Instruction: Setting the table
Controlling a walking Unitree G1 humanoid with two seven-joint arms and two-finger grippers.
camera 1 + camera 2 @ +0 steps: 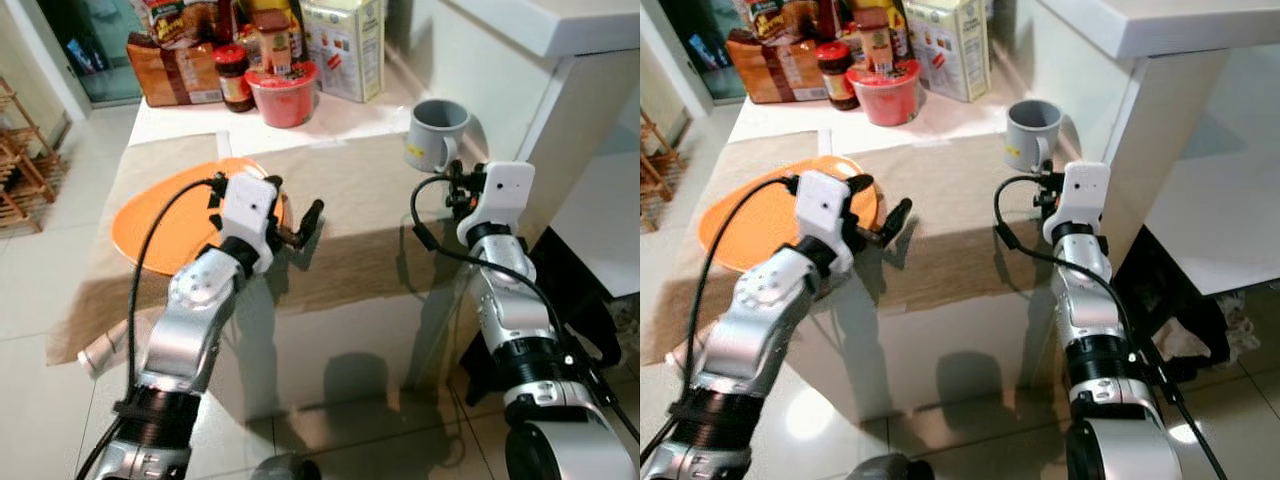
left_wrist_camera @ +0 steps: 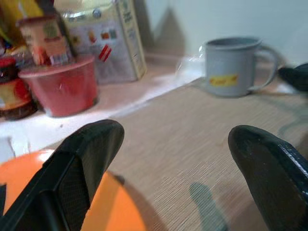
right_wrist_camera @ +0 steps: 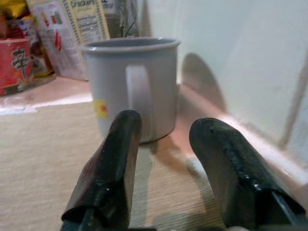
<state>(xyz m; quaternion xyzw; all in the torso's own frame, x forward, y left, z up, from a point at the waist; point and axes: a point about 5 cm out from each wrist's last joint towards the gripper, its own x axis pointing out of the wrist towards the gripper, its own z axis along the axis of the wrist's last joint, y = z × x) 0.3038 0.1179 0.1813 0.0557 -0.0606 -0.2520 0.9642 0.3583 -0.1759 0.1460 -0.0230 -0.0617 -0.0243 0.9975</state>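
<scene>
An orange plate (image 1: 165, 225) lies on the beige table runner (image 1: 350, 190), at the table's left. My left gripper (image 1: 290, 205) hovers just above the plate's right edge, open, with nothing between its fingers (image 2: 86, 159). A grey mug (image 1: 435, 135) with a yellow label stands upright at the runner's right end, handle turned toward me. Just short of that handle is my right gripper (image 3: 166, 125), open and level with the mug's (image 3: 130, 82) lower half. Its fingers hold nothing.
A red lidded bowl (image 1: 283, 92), a dark jar (image 1: 233, 78), a cracker box (image 1: 345, 45) and a bread bag (image 1: 175, 70) crowd the table's far end. A white counter (image 1: 560, 30) rises close on the right. A wooden rack (image 1: 20, 160) stands on the left.
</scene>
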